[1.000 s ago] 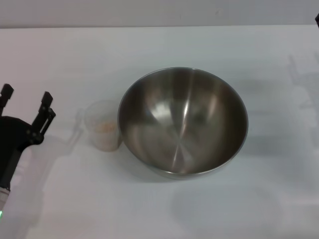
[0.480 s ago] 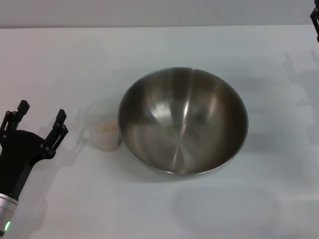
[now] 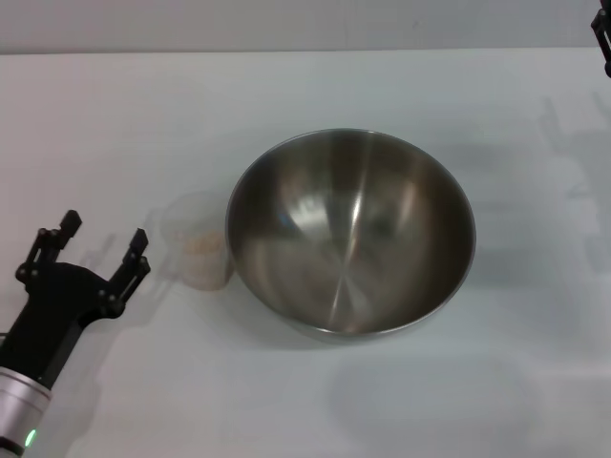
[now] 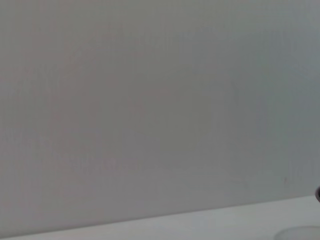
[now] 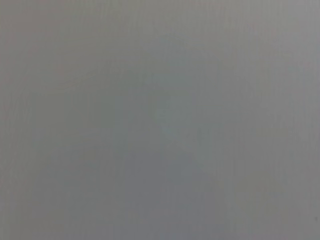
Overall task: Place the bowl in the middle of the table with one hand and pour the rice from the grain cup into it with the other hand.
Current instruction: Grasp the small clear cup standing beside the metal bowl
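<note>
The big steel bowl (image 3: pixel 350 234) stands upright near the middle of the white table (image 3: pixel 286 86), and its inside looks bare. Touching its left side is the small clear grain cup (image 3: pixel 199 240), upright, with pale rice (image 3: pixel 201 246) in its lower part. My left gripper (image 3: pixel 103 231) is open just left of the cup, a short gap away, with nothing between its fingers. Only a dark sliver of my right gripper (image 3: pixel 603 36) shows at the table's far right edge. The left wrist view shows mostly a plain wall and the right wrist view shows only grey.
Bare white tabletop lies all around the bowl, with wide room behind it and to its right. A grey wall runs along the table's far edge.
My left gripper has moved right and toward the front of the table, ending closer to the grain cup. The bowl and cup have not moved.
</note>
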